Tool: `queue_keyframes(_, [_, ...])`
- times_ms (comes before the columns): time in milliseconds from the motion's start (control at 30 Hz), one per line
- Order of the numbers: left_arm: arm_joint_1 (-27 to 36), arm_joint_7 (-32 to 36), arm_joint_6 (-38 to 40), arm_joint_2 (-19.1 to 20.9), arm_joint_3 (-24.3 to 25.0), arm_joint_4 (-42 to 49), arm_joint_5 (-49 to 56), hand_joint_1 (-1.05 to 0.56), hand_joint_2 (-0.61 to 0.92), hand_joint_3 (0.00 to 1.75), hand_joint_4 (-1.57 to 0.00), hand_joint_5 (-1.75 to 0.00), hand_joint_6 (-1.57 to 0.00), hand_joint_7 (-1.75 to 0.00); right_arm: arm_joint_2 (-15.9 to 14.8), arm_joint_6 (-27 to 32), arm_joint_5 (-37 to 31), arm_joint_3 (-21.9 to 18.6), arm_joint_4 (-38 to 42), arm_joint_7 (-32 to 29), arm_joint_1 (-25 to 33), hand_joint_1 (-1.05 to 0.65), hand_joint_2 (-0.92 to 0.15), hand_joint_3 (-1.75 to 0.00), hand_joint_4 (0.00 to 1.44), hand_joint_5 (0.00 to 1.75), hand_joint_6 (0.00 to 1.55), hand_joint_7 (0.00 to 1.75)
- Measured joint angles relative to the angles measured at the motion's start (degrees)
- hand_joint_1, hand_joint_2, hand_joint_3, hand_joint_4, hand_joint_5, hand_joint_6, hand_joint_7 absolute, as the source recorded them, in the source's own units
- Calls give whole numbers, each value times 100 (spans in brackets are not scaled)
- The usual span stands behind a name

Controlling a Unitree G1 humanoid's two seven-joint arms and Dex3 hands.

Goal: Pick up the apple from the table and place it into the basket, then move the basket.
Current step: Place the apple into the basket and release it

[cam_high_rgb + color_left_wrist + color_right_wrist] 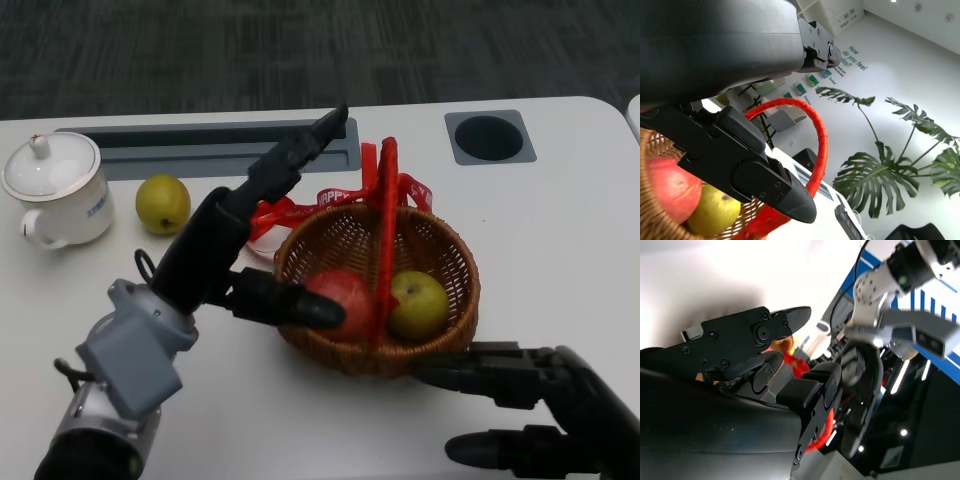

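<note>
Head view: the red apple (342,298) sits in the basket (440,250), my left hand (262,235) spread over the rim, both fingers clear of it, holding nothing. My right hand (545,405) waits open beside the basket wall. Left wrist view: the handle (812,131) is near; I'd withdraw cleanly first. Right wrist view: fingers (765,335) apart, empty.

— What am I looking at on my feed? A white table (560,250), with a grey slot (215,140) recessed along its far edge and a round dark port (489,137) further right.

— And on it?

— A wicker basket (450,320) sits near the middle. Far left, I see a white lidded mug (55,185); just beside it, a yellow-green fruit (163,203) lies on the tabletop, apart from the basket.
</note>
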Motion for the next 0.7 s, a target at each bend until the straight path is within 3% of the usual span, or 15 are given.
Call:
queue_keyframes(367, [1253, -135, 103, 704, 320, -1390, -198, -69, 73, 0, -40, -5, -38, -4, -242, -101, -45, -211, -88, -41, -463, -37, -81, 0, 81, 0, 74, 0])
queue_keyframes(700, [1721, -134, 122, 787, 468, -1765, -356, -64, 71, 0, -66, -8, -61, -6, -305, 13, -539, -383, 355, -123, -1344, -44, -82, 0, 77, 0, 70, 0])
